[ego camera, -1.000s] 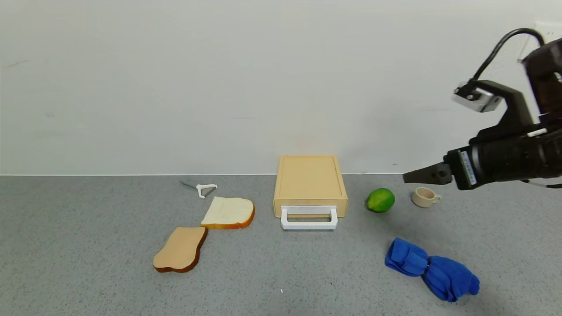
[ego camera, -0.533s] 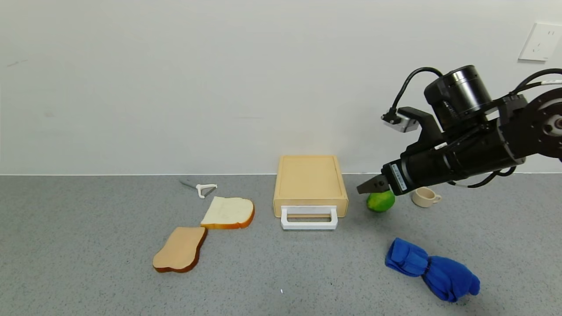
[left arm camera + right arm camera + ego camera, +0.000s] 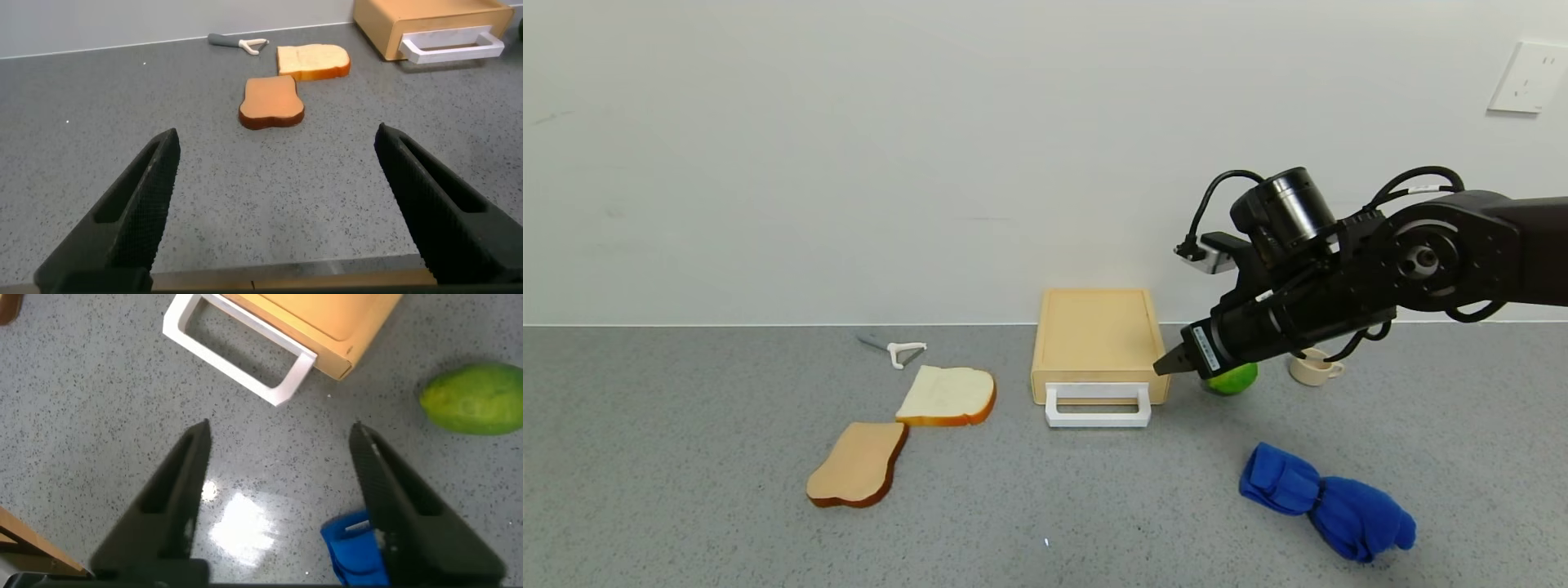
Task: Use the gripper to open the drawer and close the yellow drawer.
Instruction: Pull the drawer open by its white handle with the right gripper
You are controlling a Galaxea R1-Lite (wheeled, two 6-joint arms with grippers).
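Note:
The pale yellow-tan drawer [image 3: 1099, 336] sits in its low box against the back wall, pushed in, with its white loop handle [image 3: 1098, 407] at the front. My right gripper [image 3: 1165, 367] hovers just right of the box's front right corner, above the table, in front of a lime. In the right wrist view the gripper [image 3: 280, 429] is open and empty, with the handle [image 3: 237, 355] and box [image 3: 327, 322] ahead of it. My left gripper [image 3: 276, 135] is open and empty, well above the table, far from the drawer [image 3: 441, 20]; it is out of the head view.
A green lime [image 3: 1235, 379] and a small cream cup [image 3: 1313, 366] lie right of the box. A blue cloth [image 3: 1327, 500] lies front right. Two bread slices [image 3: 947, 395] [image 3: 858, 464] and a white peeler [image 3: 898, 352] lie left of the box.
My right arm has swung in from the right edge, leftward and down, passing over the cup and lime to the box's front right corner. The drawer has not moved.

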